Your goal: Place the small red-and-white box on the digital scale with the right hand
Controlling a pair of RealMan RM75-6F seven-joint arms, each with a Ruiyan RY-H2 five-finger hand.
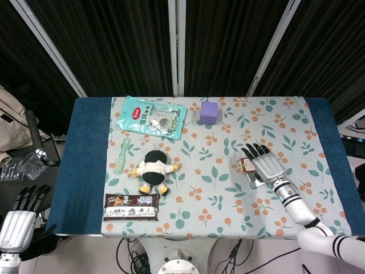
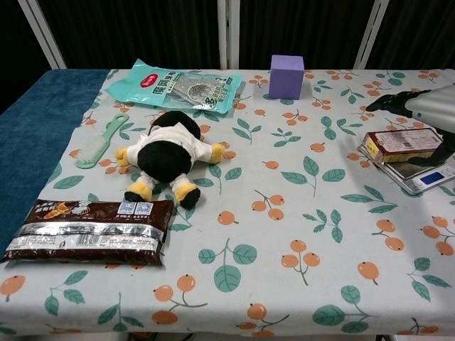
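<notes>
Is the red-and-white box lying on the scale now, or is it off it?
On it: the box lies flat on the scale, with the right hand raised above it, fingers apart.

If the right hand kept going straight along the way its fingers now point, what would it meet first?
Probably nothing soon. The right hand is raised over the red-and-white box on the digital scale, fingers pointing toward the table's far side. The purple cube lies well left of that line, though depth is unclear.

Right hand (image 2: 430, 106) cut off by chest view's right edge, wrist out of frame; digital scale (image 2: 419, 174) partly clipped there too, display too small to read; in head view scale mostly hidden under the hand (image 1: 267, 165), box (image 1: 247, 165) half covered; left hand (image 1: 20, 214) cropped at bottom-left corner.
</notes>
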